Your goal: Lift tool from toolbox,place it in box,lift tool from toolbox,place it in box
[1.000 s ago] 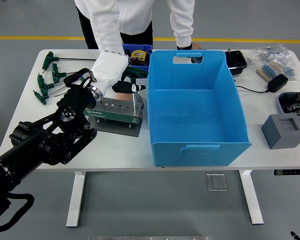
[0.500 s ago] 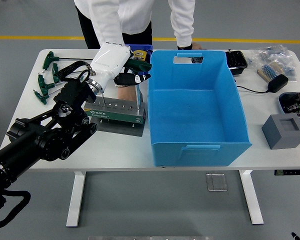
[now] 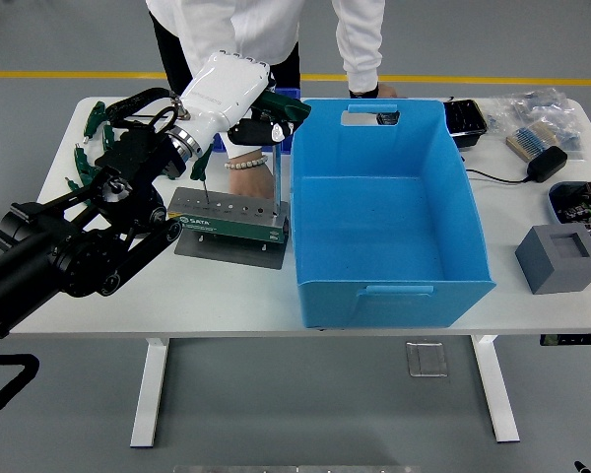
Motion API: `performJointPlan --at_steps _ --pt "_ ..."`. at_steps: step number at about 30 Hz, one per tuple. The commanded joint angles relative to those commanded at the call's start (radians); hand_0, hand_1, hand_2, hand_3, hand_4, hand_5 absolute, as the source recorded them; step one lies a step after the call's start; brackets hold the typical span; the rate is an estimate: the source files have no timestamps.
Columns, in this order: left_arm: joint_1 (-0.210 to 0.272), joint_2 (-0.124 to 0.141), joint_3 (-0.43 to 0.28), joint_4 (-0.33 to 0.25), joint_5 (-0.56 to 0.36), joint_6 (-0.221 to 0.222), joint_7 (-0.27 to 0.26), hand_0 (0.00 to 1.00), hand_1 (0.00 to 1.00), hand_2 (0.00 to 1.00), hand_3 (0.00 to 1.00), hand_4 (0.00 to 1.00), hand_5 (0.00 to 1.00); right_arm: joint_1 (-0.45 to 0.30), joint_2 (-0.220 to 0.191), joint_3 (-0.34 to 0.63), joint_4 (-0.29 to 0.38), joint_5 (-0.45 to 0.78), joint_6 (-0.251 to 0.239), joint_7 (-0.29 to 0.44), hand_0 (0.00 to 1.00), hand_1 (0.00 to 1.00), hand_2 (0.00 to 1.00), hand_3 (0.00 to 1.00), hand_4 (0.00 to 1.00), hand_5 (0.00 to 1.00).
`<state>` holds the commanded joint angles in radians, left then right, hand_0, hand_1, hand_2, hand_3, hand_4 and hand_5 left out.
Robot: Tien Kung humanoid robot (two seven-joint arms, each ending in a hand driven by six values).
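- Now a green-handled tool (image 3: 273, 110) is clenched in the left hand (image 3: 238, 99), raised above the toolbox (image 3: 230, 219) on the bench (image 3: 227, 286).
- Its thin shaft hangs down just left of the blue box (image 3: 384, 212).
- Behind, the toolbox is steadied by a person's hand (image 3: 244, 168).

the left arm (image 3: 69, 256) comes in from the bench's near left corner and reaches up toward the far left part of the bench. its white hand (image 3: 227, 94) hangs raised above the bench, wrist bent, fingers (image 3: 261, 131) curled shut around a slim tool. a person's hand (image 3: 248, 172) rests on the bench just beneath it.
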<state>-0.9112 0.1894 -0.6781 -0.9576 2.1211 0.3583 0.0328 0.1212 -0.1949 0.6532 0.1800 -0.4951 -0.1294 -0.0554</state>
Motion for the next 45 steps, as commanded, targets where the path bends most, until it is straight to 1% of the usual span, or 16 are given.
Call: performJointPlan --at_steps 1,6,10,14,19,22,27,29,31,35,36,37,40,42,43,45 --pt "-0.007 0.007 0.003 -0.011 -0.005 -0.006 0.001 0.069 0.002 0.002 0.011 0.609 0.518 -0.001 0.0 0.001 0.0 -0.001 0.0 0.0 0.614 0.555 0.681 0.752 0.975 0.934" --pt "-0.039 0.038 0.013 -0.07 -0.014 -0.028 0.001 0.069 0.002 0.002 0.011 0.609 0.518 -0.004 0.001 0.009 0.0 -0.011 0.001 -0.003 0.614 0.555 0.681 0.752 0.975 0.934" --pt "-0.057 0.051 0.004 -0.119 -0.007 -0.034 0.003 0.069 0.002 0.002 0.01 0.606 0.509 -0.006 0.0 0.009 0.0 -0.013 0.001 -0.003 0.613 0.554 0.679 0.752 0.975 0.935" --pt "-0.068 0.048 -0.011 -0.188 -0.015 -0.03 0.011 0.067 0.002 0.002 0.009 0.605 0.512 -0.006 -0.001 0.009 0.0 -0.013 0.001 -0.002 0.613 0.554 0.681 0.751 0.975 0.933" --pt "-0.073 0.027 0.032 -0.281 -0.054 -0.02 0.019 0.068 0.002 0.002 0.01 0.604 0.507 -0.003 -0.002 0.004 0.0 -0.006 0.001 -0.001 0.614 0.555 0.681 0.752 0.975 0.933" --pt "-0.087 0.008 0.101 -0.312 -0.069 -0.02 0.017 0.068 0.002 0.002 0.01 0.604 0.507 -0.001 -0.002 0.0 0.0 -0.001 0.0 0.0 0.614 0.555 0.681 0.752 0.975 0.933" --pt "-0.114 -0.026 0.225 -0.287 -0.104 -0.035 -0.001 0.069 0.002 0.002 0.009 0.608 0.51 0.0 -0.003 -0.005 0.0 0.003 0.0 0.0 0.613 0.555 0.68 0.752 0.976 0.933" --pt "-0.114 -0.043 0.25 -0.27 -0.106 -0.052 -0.02 0.069 0.002 0.002 0.009 0.608 0.51 0.0 -0.003 -0.007 0.0 0.004 0.0 0.001 0.613 0.555 0.68 0.752 0.976 0.933" --pt "-0.106 -0.06 0.249 -0.255 -0.093 -0.066 -0.041 0.073 0.002 0.002 0.013 0.607 0.506 -0.001 -0.003 -0.007 0.0 0.003 0.001 0.001 0.613 0.554 0.679 0.752 0.977 0.933" --pt "-0.082 -0.098 0.232 -0.221 -0.073 -0.066 -0.058 0.073 0.002 0.002 0.013 0.607 0.506 -0.002 -0.003 -0.01 0.0 0.004 0.001 0.002 0.613 0.554 0.679 0.752 0.977 0.933" --pt "-0.079 -0.109 0.231 -0.212 -0.075 -0.083 -0.059 0.073 0.002 0.002 0.013 0.607 0.506 -0.002 -0.004 -0.012 0.0 0.003 0.002 0.002 0.613 0.554 0.679 0.752 0.977 0.933" --pt "-0.077 -0.116 0.231 -0.206 -0.078 -0.105 -0.062 0.32 0.273 0.281 0.37 0.79 0.612 -0.002 -0.005 -0.012 0.0 0.002 0.002 0.002 0.613 0.554 0.678 0.752 0.977 0.933" --pt "-0.072 -0.133 0.217 -0.186 -0.105 -0.219 -0.063 0.32 0.273 0.281 0.37 0.79 0.612 -0.002 -0.006 -0.014 0.0 0.001 0.002 0.002 0.613 0.554 0.678 0.752 0.977 0.933" --pt "-0.069 -0.139 0.21 -0.167 -0.096 -0.297 -0.072 0.32 0.273 0.281 0.37 0.79 0.612 -0.001 -0.007 -0.014 0.0 0.0 0.002 0.002 0.613 0.554 0.678 0.752 0.977 0.933" --pt "-0.068 -0.142 0.204 -0.154 -0.09 -0.334 -0.079 0.708 0.679 0.704 0.647 0.862 0.665 -0.001 -0.007 -0.015 0.0 0.002 0.002 0.003 0.613 0.55 0.678 0.752 0.977 0.932" --pt "-0.067 -0.145 0.197 -0.138 -0.086 -0.367 -0.094 0.708 0.679 0.704 0.647 0.862 0.665 0.0 -0.008 -0.017 0.0 0.005 0.001 0.005 0.613 0.55 0.678 0.752 0.977 0.932"
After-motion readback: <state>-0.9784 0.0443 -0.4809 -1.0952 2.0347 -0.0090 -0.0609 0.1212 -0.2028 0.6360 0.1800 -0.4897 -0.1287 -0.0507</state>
